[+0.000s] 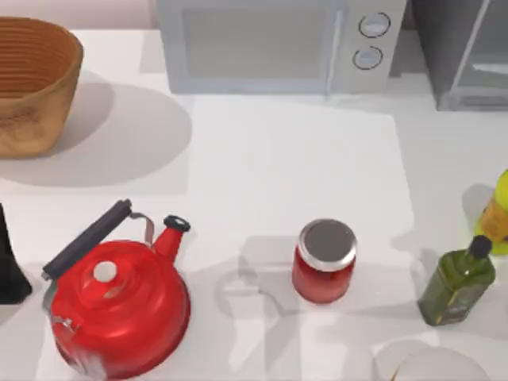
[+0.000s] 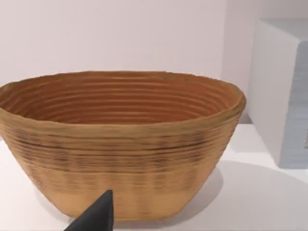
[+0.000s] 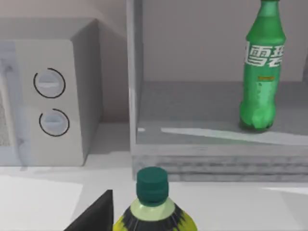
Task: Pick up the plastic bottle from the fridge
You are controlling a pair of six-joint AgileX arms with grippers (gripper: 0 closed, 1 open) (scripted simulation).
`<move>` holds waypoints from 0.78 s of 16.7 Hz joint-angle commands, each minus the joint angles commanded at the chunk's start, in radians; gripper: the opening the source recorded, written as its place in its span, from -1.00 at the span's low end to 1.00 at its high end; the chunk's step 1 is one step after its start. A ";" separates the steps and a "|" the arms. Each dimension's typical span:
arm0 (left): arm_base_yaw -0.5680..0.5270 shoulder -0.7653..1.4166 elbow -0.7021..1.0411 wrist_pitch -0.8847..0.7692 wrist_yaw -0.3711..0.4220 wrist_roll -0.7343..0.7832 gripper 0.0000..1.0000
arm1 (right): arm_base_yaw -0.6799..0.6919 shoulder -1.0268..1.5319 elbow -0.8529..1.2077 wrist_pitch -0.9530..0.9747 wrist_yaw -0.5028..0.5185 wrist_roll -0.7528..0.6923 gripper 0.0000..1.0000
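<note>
The plastic bottle [image 3: 261,72] is green with a white label and stands upright on the grey shelf inside the fridge [image 3: 192,144]. In the top view the fridge [image 1: 464,55] is at the back right corner, beside the microwave. My right gripper [image 3: 96,216] shows as a dark edge low in the right wrist view. It is well short of the fridge and touches nothing. Between it and the fridge stands a yellow bottle [image 3: 153,192] with a dark green cap. My left arm [image 1: 8,266] is parked at the table's left edge, with its gripper [image 2: 96,217] facing the basket.
A woven basket [image 1: 32,87] sits at the back left and a light-grey microwave [image 1: 278,44] at the back centre. Near the front stand a red kettle [image 1: 119,305], a red jar [image 1: 324,262], a dark olive bottle [image 1: 456,282] and the yellow bottle [image 1: 497,214].
</note>
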 joint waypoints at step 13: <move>0.000 0.000 0.000 0.000 0.000 0.000 1.00 | -0.174 0.610 0.057 0.541 -0.180 -0.004 1.00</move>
